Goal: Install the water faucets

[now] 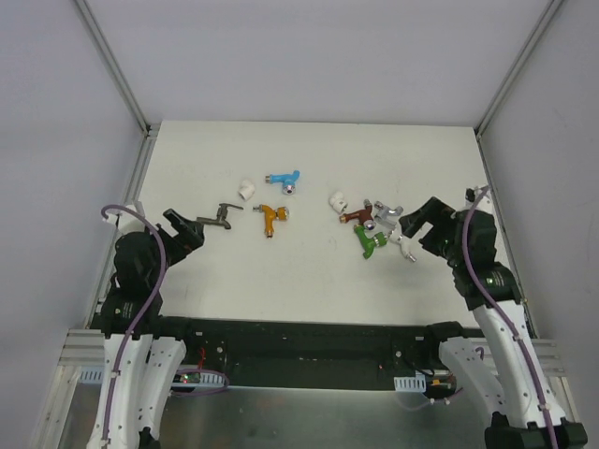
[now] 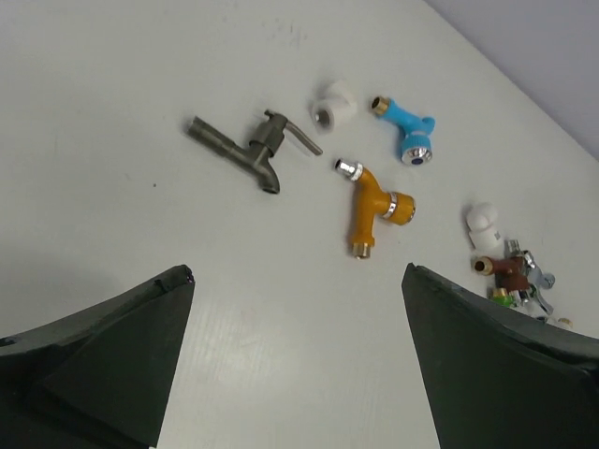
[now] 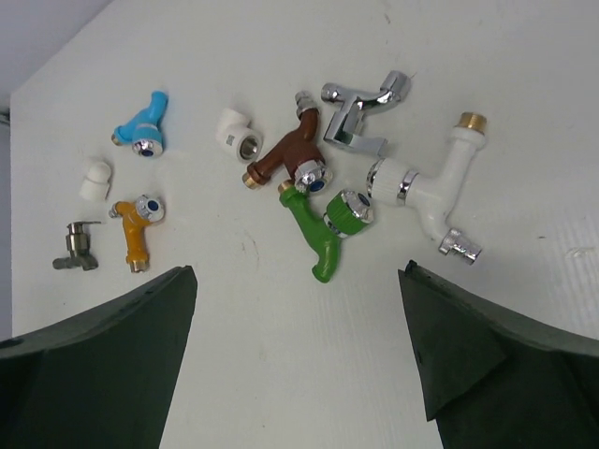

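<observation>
Nothing picked yet: left fingers (image 2: pixel 112 355) and right fingers (image 3: pixel 103 365) gape empty; next, left should grasp the dark grey metal tap (image 2: pixel 245 150).

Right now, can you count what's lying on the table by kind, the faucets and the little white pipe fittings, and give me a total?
Faucets: 7 (green, blue, orange, dark grey, reddish-brown, silver, white)
White pipe fittings: 2
Total: 9
</observation>
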`<state>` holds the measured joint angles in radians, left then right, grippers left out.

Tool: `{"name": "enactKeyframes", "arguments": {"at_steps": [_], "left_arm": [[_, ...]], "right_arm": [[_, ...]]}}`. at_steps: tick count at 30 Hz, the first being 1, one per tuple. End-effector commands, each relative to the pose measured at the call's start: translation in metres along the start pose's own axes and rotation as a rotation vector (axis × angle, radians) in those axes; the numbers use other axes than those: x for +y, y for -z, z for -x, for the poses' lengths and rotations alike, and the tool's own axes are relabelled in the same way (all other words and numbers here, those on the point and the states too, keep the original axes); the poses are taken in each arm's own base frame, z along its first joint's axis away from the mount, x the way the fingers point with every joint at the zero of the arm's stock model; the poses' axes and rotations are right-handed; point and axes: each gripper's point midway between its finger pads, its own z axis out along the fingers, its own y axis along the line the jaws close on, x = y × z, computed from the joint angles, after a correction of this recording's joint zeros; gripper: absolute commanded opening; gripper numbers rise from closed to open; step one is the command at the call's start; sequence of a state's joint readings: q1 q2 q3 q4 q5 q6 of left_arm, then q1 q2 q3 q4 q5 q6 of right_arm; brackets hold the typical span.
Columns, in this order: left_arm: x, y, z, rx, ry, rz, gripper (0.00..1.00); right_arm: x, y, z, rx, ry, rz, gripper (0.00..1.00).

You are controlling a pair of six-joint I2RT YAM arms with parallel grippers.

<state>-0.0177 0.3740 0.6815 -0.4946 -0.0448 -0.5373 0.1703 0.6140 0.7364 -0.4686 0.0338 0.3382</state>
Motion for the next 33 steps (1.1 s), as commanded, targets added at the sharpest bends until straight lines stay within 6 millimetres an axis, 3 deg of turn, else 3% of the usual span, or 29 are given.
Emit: {"name": "enactKeyframes", "arguments": {"at_steps": [1,4,9,15,20,25,33], "left_arm": [[-0.007,-0.011,-0.032,0.155,0.150,-0.016,0.99],[-0.001,-0.017,-0.043,0.186,0.191,0.018,0.99],[0.001,-0.021,-0.052,0.203,0.227,0.028,0.99],[-0.012,-0.033,-0.064,0.251,0.247,-0.050,0.99],[-0.025,-0.046,-0.069,0.274,0.285,-0.109,0.99],[-0.035,-0.058,-0.073,0.307,0.303,-0.148,0.99],[-0.047,-0.065,-0.091,0.362,0.286,-0.204,0.99]], "right_arm": [[0.025,-0.020,0.002,0.109,-0.073,0.037,0.99],[0.022,-0.044,-0.004,0.194,-0.122,-0.041,0.99],[0.031,-0.078,-0.023,0.345,-0.109,-0.022,0.99],[0.049,-0.110,-0.024,0.384,-0.041,0.048,0.96],[0.073,-0.135,-0.035,0.434,0.060,0.111,0.85],[0.094,-0.169,-0.053,0.498,0.149,0.135,0.80],[0.092,-0.217,-0.092,0.612,0.303,0.110,0.78]]}}
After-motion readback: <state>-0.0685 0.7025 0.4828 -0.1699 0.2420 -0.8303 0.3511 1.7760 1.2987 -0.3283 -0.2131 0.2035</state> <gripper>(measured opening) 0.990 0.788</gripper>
